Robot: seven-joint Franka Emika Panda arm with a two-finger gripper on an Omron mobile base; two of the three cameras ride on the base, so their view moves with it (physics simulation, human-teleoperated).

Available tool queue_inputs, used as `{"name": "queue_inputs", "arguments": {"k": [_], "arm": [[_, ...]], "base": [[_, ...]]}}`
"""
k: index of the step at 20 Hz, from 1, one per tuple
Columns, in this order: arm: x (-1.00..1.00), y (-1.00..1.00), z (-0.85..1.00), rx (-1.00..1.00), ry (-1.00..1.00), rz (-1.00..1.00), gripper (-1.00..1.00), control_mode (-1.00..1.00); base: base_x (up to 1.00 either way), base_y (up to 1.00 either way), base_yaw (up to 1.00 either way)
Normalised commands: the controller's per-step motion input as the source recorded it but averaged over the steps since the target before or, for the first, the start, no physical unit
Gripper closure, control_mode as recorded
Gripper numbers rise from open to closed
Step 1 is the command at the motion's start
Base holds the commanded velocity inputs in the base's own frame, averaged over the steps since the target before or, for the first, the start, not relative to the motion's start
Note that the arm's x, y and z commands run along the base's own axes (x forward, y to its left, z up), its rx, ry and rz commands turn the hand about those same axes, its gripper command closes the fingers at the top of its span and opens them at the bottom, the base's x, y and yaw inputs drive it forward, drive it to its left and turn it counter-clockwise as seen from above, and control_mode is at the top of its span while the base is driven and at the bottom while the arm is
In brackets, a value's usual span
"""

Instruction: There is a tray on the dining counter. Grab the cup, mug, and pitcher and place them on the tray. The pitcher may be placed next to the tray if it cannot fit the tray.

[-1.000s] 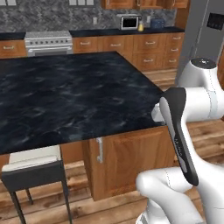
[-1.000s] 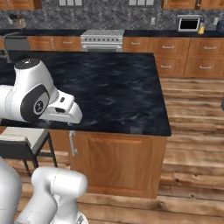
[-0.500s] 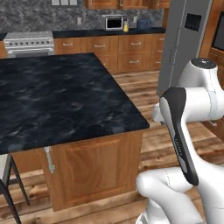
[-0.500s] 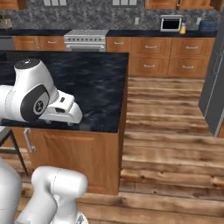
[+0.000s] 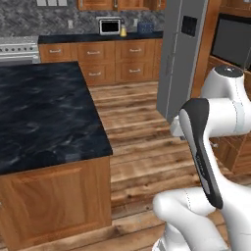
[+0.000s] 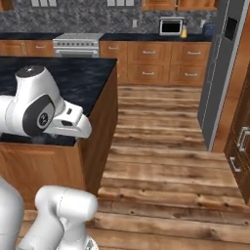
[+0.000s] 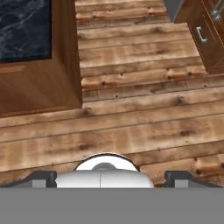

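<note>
You are looking at the corner of the dining counter (image 5: 44,112), a black stone-look top with pale veining on wooden cabinet sides; the part of it in view is bare. Beside it runs a plank wood floor (image 6: 161,161), open toward the back of the kitchen. Along the rear wall you have a row of wooden drawers (image 5: 115,61) under a narrow black counter, with a microwave (image 5: 110,26) on top and a steel range (image 6: 75,44) to its left. A tall grey refrigerator (image 5: 184,54) stands at the right, next to dark wooden cabinets.

In the hand view your gripper (image 7: 105,177) points down at the floorboards, with the island's corner (image 7: 26,30) at the upper left. Its two dark fingertips (image 7: 40,178) sit far apart at the bottom edge, jaws spread wide with nothing between them.
</note>
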Motion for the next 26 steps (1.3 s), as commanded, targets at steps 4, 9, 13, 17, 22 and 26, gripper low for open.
{"name": "queue_inputs", "arguments": {"k": [4,9,13,17,22,26], "arm": [[0.00,0.00,0.00,0.00,0.00,0.00,-1.00,1.00],[0.00,0.00,0.00,0.00,0.00,0.00,-1.00,1.00],[0.00,0.00,0.00,0.00,0.00,0.00,-1.00,1.00],[0.00,0.00,0.00,0.00,0.00,0.00,-1.00,1.00],[0.00,0.00,0.00,0.00,0.00,0.00,-1.00,1.00],[0.00,0.00,0.00,0.00,0.00,0.00,-1.00,1.00]], "base": [[0.90,-0.91,0.00],[1.00,-0.63,0.00],[1.00,-0.42,0.02],[1.00,-0.15,0.06],[1.00,-0.04,0.06],[1.00,0.00,0.01]]}}
